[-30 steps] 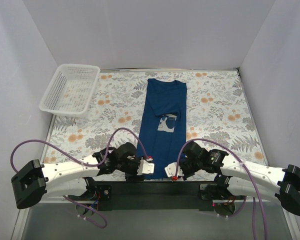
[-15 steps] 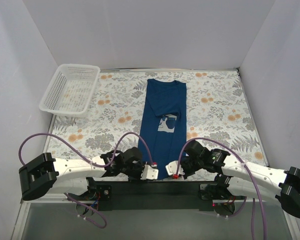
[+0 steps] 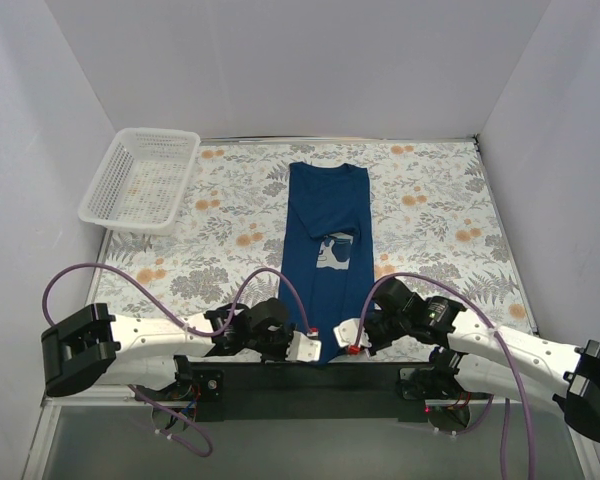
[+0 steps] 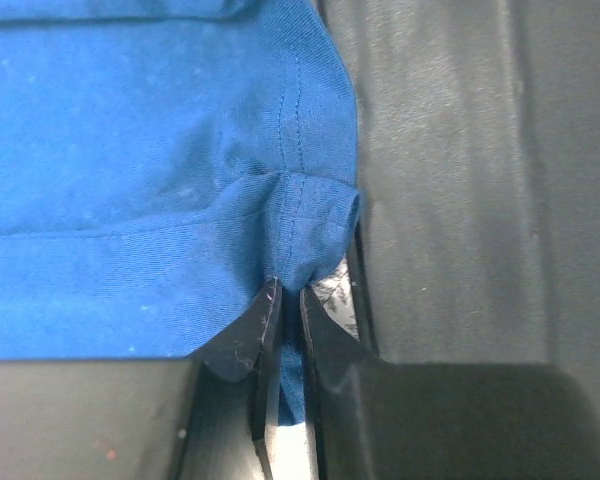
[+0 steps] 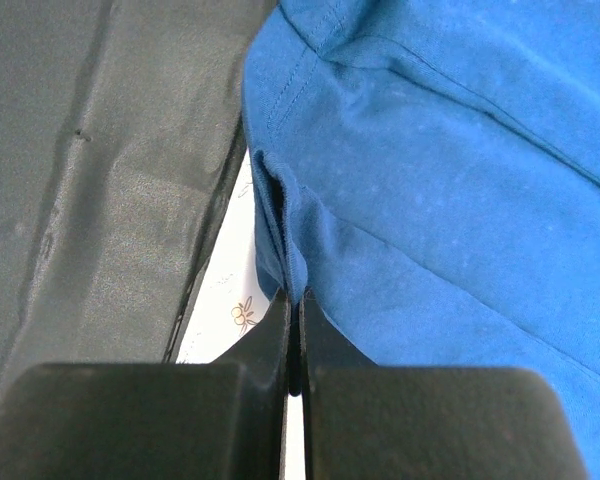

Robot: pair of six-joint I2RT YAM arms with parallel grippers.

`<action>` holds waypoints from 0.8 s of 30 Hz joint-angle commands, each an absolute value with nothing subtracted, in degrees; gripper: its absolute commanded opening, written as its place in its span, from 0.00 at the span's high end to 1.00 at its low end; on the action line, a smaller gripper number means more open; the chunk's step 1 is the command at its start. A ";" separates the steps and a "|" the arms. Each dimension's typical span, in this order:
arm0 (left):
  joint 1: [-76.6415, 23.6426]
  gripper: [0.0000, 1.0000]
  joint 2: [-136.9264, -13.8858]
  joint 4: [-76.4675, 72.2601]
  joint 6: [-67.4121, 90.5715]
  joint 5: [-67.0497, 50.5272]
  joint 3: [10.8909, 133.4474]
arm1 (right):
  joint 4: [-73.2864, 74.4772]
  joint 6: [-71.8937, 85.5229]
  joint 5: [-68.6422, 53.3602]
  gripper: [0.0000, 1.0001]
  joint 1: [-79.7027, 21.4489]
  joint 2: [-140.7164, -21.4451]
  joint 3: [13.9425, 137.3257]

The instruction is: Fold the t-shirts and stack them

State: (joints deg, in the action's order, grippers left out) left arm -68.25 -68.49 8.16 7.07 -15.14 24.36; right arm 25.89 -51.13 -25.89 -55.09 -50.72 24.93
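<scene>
A dark navy t-shirt (image 3: 325,250), folded into a long narrow strip with its pale chest graphic up, lies lengthwise down the middle of the floral table. My left gripper (image 3: 308,348) is shut on the shirt's near left hem corner; the left wrist view shows blue cloth (image 4: 160,180) pinched between the jaws (image 4: 288,300). My right gripper (image 3: 348,345) is shut on the near right hem corner, and the right wrist view shows the hem (image 5: 430,200) caught between the closed jaws (image 5: 294,300). Both grippers sit at the table's near edge.
A white lattice basket (image 3: 143,180) stands at the back left of the table. The black base bar (image 3: 310,378) runs along the near edge under both grippers. Pale walls enclose the table on three sides.
My left gripper has closed on its hem corner, and the shirt has slid slightly toward me and to the left.
</scene>
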 commanded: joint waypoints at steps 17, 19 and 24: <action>-60.66 1.00 -60.47 17.23 2.29 -24.24 32.60 | 35.51 -52.56 -30.06 0.99 -46.33 -49.57 38.49; -56.09 1.00 -62.30 17.14 0.89 -28.37 34.97 | 35.42 -52.56 -30.41 0.99 -44.39 -50.09 38.85; -46.34 1.00 -68.89 18.19 -2.81 -36.29 41.38 | 35.07 -54.40 -35.23 0.99 -34.21 -52.90 39.99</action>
